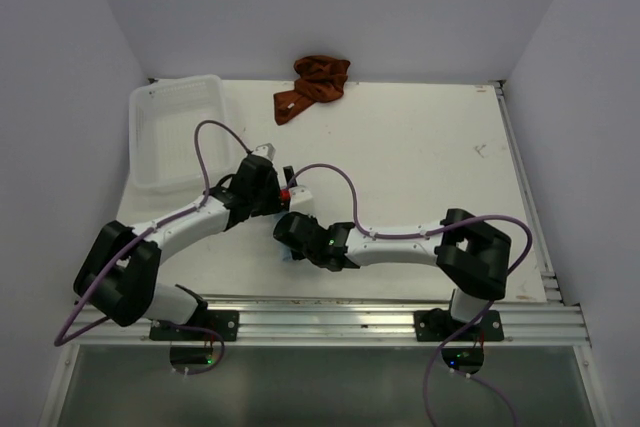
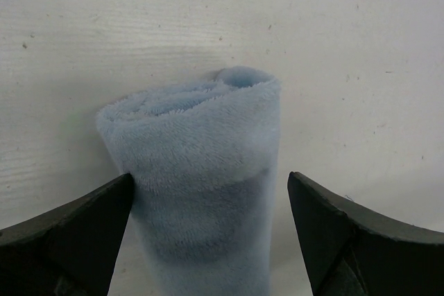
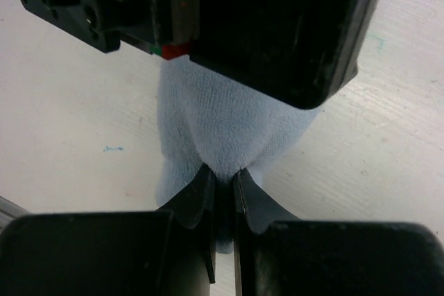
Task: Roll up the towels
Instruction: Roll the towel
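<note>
1. Blue towel: it's already a roll, standing on end on the desk at about 6 o'clock, close to my bases. In the top view both wrists mostly hide it.
2. Left fingers: spread wide, one on each side of the roll. The 9 o'clock one looks to be touching the pile and the 3 o'clock one is clear of it. They grip nothing.
3. Right fingers: almost closed, pinching a thin fold of the blue towel at the end of the roll nearest them.
4. Rust towel: a crumpled heap at 12 o'clock by the back wall, not rolled. The basket sits at 10 o'clock, well apart from both towels.
5. Step, my read: finishing the first roll, with the right side pinning the loose end while the left brackets it. That puts the task roughly halfway.
6. Next move, my guess: release the pinch slowly, move the right gripper away, and keep the left at the blue towel to close on it.
7. Risk: the plush pile may spring open once the pinch lets go, and the fold could drag along with the right fingers as they retract.
</note>
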`<state>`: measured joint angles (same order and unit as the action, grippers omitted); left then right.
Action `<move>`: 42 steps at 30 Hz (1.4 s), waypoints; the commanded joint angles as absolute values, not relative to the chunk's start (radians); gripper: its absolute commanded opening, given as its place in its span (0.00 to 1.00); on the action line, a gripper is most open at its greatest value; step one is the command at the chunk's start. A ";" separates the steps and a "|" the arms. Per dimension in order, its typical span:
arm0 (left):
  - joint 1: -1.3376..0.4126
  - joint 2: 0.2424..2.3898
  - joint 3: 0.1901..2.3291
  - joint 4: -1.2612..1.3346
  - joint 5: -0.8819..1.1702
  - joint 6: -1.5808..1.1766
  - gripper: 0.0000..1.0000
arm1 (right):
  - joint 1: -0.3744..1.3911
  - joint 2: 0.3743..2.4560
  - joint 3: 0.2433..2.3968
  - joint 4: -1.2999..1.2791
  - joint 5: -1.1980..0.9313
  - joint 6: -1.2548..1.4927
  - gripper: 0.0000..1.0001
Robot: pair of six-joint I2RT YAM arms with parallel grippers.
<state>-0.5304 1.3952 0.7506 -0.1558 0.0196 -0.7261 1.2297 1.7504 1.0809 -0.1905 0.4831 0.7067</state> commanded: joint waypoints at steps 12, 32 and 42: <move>-0.529 1.447 0.767 -0.113 0.009 -0.719 0.90 | 1.233 1.675 1.052 -0.130 0.499 0.706 0.57; -0.534 1.483 0.818 -0.156 -0.043 -0.681 0.88 | 1.230 1.344 0.704 -0.026 0.557 0.767 0.65; -0.577 1.529 0.862 -0.184 -0.069 -0.683 0.90 | 1.187 1.236 0.614 -0.048 0.571 0.785 0.68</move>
